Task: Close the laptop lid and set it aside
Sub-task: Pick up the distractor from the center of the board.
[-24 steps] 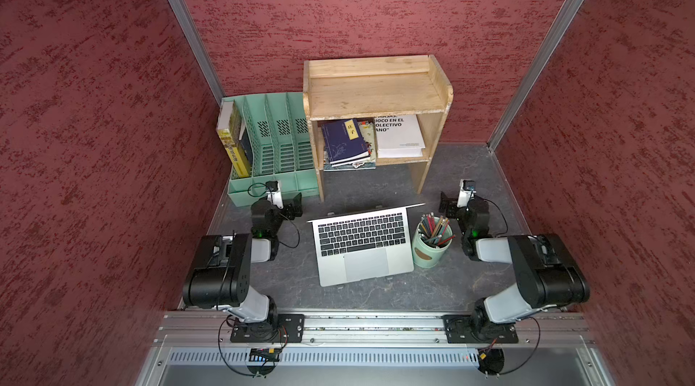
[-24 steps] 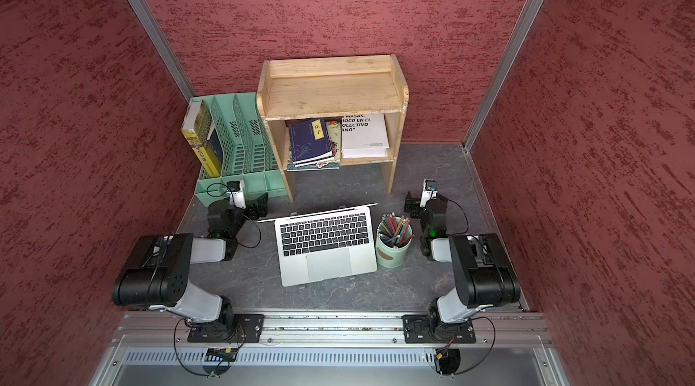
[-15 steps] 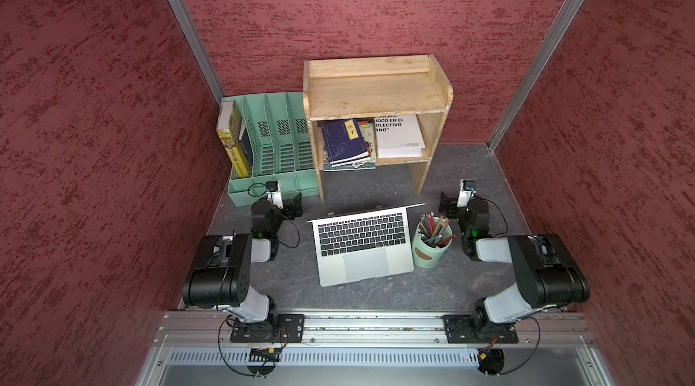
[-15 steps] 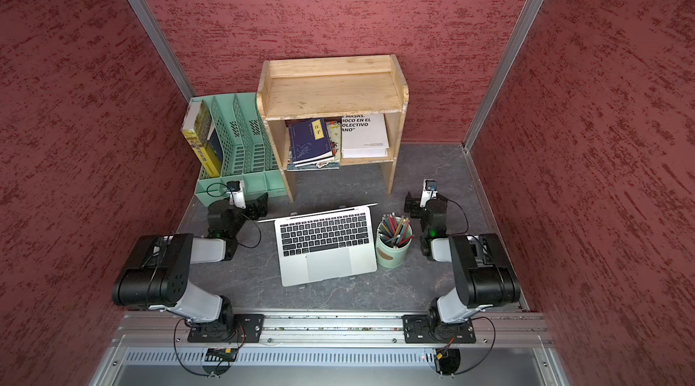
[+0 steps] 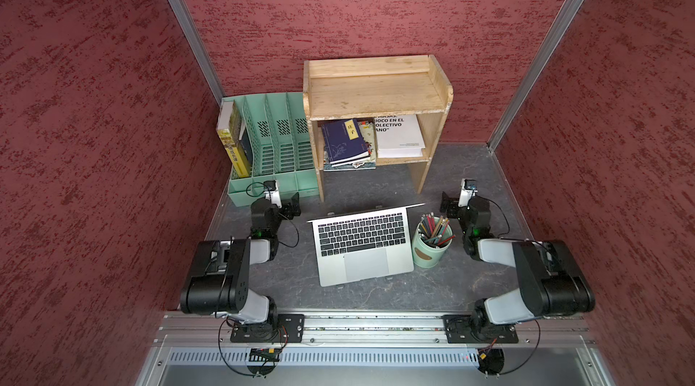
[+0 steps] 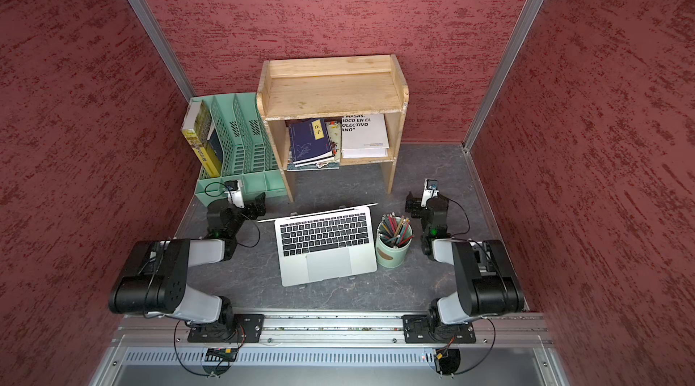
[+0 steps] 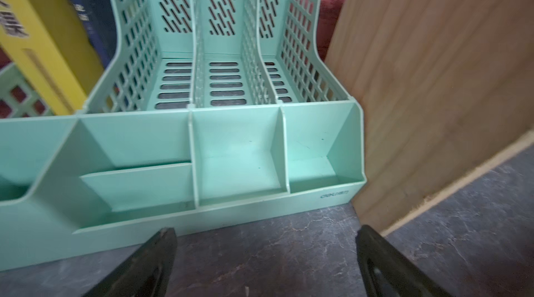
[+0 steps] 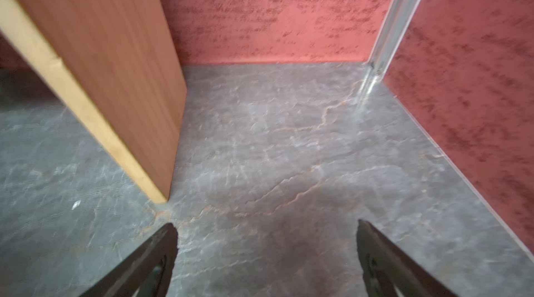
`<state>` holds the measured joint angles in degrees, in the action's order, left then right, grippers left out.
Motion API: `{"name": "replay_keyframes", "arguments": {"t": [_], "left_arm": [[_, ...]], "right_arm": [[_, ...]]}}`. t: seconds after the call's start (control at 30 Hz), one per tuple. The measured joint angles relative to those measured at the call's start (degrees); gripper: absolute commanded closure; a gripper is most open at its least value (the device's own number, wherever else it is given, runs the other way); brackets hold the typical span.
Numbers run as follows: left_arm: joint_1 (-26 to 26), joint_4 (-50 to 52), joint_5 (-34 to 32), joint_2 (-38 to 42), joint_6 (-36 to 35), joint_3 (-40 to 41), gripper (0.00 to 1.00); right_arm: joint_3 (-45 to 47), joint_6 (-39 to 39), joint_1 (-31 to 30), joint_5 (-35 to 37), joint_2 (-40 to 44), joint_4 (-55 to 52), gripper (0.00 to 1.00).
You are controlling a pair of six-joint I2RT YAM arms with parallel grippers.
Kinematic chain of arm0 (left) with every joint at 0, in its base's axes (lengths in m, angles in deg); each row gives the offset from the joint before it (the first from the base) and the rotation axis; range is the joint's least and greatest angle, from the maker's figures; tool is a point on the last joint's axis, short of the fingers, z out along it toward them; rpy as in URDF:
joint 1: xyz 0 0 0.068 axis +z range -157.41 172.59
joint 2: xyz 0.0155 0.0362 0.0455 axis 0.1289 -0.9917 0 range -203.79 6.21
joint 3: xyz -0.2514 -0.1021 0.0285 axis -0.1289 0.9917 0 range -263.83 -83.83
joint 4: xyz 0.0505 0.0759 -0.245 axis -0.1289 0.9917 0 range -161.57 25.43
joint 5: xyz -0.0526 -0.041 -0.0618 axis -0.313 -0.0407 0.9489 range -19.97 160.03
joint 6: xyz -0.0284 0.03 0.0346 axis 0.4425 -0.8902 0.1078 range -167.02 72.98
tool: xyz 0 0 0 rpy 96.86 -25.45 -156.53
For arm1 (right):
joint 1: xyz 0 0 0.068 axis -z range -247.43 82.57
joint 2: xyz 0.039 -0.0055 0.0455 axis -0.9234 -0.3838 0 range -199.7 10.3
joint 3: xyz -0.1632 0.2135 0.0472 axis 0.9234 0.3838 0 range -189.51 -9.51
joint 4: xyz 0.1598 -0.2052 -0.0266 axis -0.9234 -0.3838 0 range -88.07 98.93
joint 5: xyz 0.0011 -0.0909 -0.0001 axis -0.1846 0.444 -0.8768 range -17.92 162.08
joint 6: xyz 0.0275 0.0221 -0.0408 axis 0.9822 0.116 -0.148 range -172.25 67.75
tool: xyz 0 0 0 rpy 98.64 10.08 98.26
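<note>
Both top views show the laptop (image 5: 361,249) open in the middle of the tabletop (image 5: 286,290), laptop lid (image 5: 376,209) up. The left gripper (image 7: 265,230) and right gripper (image 8: 265,226) gape wide, holding nothing. The pencil cup (image 5: 432,252) stands just beside the laptop; a sliding push could tip it over.

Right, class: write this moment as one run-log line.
stage: not started | thin silver aluminium laptop: open, untouched | left gripper: open, empty | right gripper: open, empty | mint-green pencil cup: beside laptop

Wooden shelf (image 5: 376,94) holding books (image 5: 344,140), mint file organizer (image 5: 286,147) just beside it — green cup (image 5: 430,256) of pencils (image 5: 434,228), grey tabletop (image 5: 376,297)
</note>
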<state>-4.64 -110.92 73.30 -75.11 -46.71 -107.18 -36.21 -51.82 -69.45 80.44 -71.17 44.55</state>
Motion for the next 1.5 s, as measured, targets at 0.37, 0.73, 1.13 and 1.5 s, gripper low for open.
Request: {"name": "replay_keyframes", "arguments": {"t": [0.37, 0.73, 1.13, 1.5], "left_arm": [[-2.4, 47.47, -11.28, 36.96, 17.4, -12.11, 0.0], [-9.97, 84.8, -8.0, 49.48, 35.23, -20.26, 0.07], [-38.4, 103.6, -17.94, 51.58, 56.02, -21.99, 0.19], [-56.61, 105.57, -29.29, 45.66, 68.52, -22.1, 0.19]], "right_arm": [[-29.83, 17.05, 0.33, 11.45, 17.2, -49.88, 0.03], [-38.95, 33.09, 0.35, -4.39, 19.17, -88.43, 0.45], [-38.93, 34.05, 0.35, -21.97, 25.29, -108.1, 0.68], [-38.77, 29.73, -0.74, -26.58, 15.1, -107.6, 0.73]]}}
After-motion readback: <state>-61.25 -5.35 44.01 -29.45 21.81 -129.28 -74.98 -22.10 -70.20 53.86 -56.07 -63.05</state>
